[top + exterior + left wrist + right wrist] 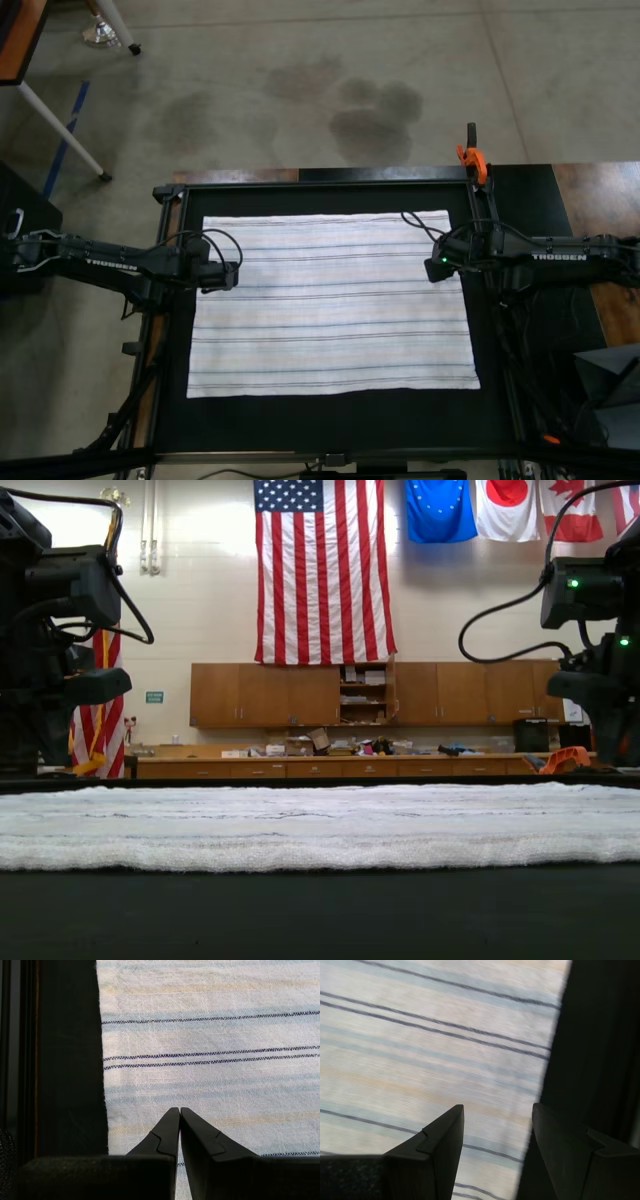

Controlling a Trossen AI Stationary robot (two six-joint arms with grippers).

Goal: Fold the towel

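The left gripper (179, 1110), fingers pressed together and holding nothing, hovers just inside one short edge of the towel (330, 300); the towel lies flat and unfolded on the black mat (330, 420), spread between both arms; the right gripper (497, 1115), fingers apart, straddles the opposite short edge; to fold cleanly, each should probably pinch its edge at matching points and lift together

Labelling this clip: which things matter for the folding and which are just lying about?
Job: the towel; left pincer, shut; right pincer, open.

Lying about: orange clamp; black mat; American flag; wooden cabinets.
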